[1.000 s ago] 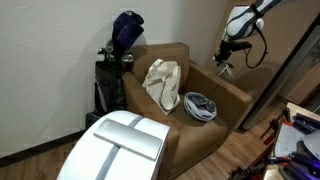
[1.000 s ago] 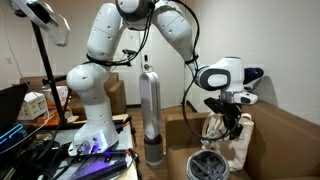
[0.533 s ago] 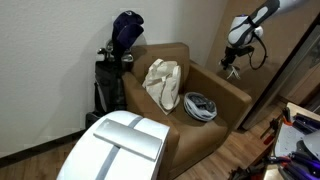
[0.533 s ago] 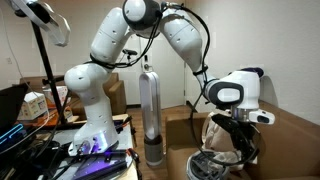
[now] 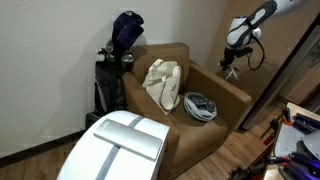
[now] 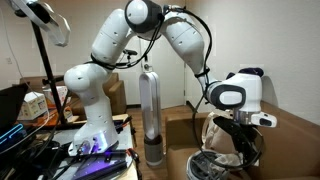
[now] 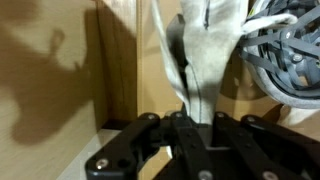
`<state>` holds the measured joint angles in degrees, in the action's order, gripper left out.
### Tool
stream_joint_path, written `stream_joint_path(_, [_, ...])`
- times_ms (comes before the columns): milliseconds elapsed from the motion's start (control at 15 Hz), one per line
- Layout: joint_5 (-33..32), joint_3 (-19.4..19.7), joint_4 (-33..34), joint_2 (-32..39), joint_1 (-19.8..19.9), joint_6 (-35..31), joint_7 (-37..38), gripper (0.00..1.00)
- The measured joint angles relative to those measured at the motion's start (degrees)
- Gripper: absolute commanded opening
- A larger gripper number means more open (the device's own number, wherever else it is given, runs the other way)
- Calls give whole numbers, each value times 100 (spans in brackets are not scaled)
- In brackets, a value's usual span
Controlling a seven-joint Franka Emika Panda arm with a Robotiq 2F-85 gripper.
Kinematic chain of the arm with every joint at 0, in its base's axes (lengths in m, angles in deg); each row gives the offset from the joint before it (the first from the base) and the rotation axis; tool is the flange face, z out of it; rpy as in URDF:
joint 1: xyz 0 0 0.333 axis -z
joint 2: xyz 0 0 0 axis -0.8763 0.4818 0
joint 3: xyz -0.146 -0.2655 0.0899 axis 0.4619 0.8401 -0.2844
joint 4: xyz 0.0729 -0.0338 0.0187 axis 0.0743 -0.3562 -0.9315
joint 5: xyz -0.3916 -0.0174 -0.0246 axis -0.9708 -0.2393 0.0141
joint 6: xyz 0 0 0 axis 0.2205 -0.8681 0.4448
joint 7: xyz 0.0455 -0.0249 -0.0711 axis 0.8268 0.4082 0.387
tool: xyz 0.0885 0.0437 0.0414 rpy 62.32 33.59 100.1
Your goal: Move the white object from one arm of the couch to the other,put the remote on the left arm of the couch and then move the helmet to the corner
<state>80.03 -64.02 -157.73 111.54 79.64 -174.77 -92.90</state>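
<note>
The white object (image 5: pixel 162 82) is a crumpled cloth bag leaning against the back of the brown couch (image 5: pixel 225 92). It also shows in an exterior view (image 6: pixel 226 135) and in the wrist view (image 7: pixel 212 45). The dark helmet (image 5: pixel 200 105) lies on the seat in front of it, and shows in an exterior view (image 6: pixel 205 166) and at the right edge of the wrist view (image 7: pixel 290 60). My gripper (image 5: pixel 230 66) hangs above the couch's right arm, close over the helmet (image 6: pixel 243 152). Its fingers (image 7: pixel 188 105) look shut and hold part of the cloth bag. No remote is in view.
A golf bag (image 5: pixel 115 65) stands against the wall beside the couch. A white appliance (image 5: pixel 118 148) fills the foreground. A tall silver tower fan (image 6: pixel 150 115) stands between the robot base and the couch. A cluttered desk (image 5: pixel 298 135) is at the right.
Between one second and half a second ago the gripper came lower and nearer to the helmet. Since then nothing has visibly moved.
</note>
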Motion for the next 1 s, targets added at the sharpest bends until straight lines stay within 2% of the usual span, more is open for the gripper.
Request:
stream_joint_path(600, [7,-283,614,559,446,562,-808,7])
stream_joint_path(1000, [322,-726,1053,855,837,1076,-1241,7])
